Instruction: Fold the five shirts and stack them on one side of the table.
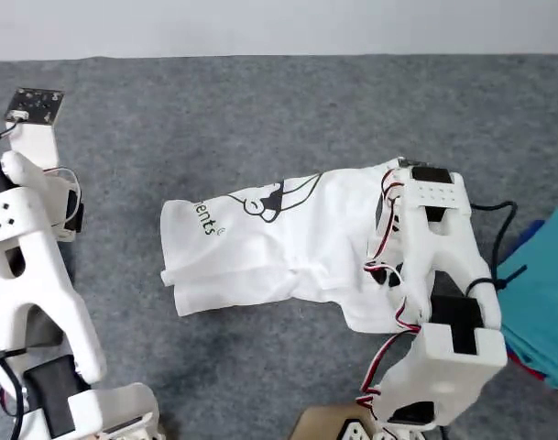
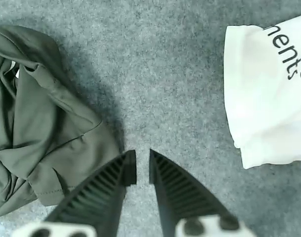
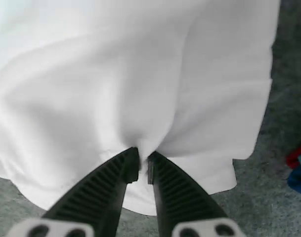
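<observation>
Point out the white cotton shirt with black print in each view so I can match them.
High view: the white cotton shirt with black print lies mid-table, one end under the right arm.
Left wrist view: its lettered end, across from an olive garment.
Right wrist view: its cloth bunches at the right hand tips.
Shared landmark: the black lettering, high and left wrist views.

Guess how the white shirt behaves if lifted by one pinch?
Likely floppy: the white shirt lies creased and bunched, so it should drape from the right gripper. Probably light, but it may drag on the fuzzy grey mat.
</observation>
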`<state>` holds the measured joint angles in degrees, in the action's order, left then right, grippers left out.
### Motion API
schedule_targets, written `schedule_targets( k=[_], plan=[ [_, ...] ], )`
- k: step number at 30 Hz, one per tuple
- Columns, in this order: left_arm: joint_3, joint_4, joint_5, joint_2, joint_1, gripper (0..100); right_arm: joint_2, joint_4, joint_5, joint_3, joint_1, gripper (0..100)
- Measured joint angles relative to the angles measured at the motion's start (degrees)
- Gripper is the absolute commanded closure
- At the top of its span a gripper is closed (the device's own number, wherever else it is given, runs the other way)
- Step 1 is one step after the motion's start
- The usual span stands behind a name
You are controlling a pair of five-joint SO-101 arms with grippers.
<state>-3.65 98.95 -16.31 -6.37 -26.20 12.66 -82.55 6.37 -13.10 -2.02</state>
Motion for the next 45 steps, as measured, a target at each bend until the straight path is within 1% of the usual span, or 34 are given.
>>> schedule_targets(
  k=[5,11,12,16,23,27,30,36,38,45],
  plan=[
    [0.0,0.0,0.0,0.0,0.0,95,0.0,0.0,0.0,0.0,0.0,88.8],
    [0.0,0.0,0.0,0.0,0.0,95,0.0,0.0,0.0,0.0,0.0,88.8],
    [0.0,0.0,0.0,0.0,0.0,95,0.0,0.0,0.0,0.0,0.0,89.3],
    [0.0,0.0,0.0,0.0,0.0,95,0.0,0.0,0.0,0.0,0.0,96.6],
    [0.0,0.0,0.0,0.0,0.0,95,0.0,0.53,0.0,0.0,0.0,96.6],
    [0.0,0.0,0.0,0.0,0.0,95,0.0,0.53,0.0,0.0,0.0,99.1],
    [0.0,0.0,0.0,0.0,0.0,95,0.0,0.53,0.0,0.0,0.0,98.8],
    [0.0,0.0,0.0,0.0,0.0,95,-2.2,-2.81,0.0,-0.7,0.0,98.8],
    [0.0,0.0,0.0,0.0,0.0,95,-4.13,-3.78,-1.05,-0.79,-1.05,98.8],
    [0.0,0.0,0.0,0.0,0.0,95,-8.88,-7.82,-8.09,-0.79,-8.53,98.8]
  ],
)
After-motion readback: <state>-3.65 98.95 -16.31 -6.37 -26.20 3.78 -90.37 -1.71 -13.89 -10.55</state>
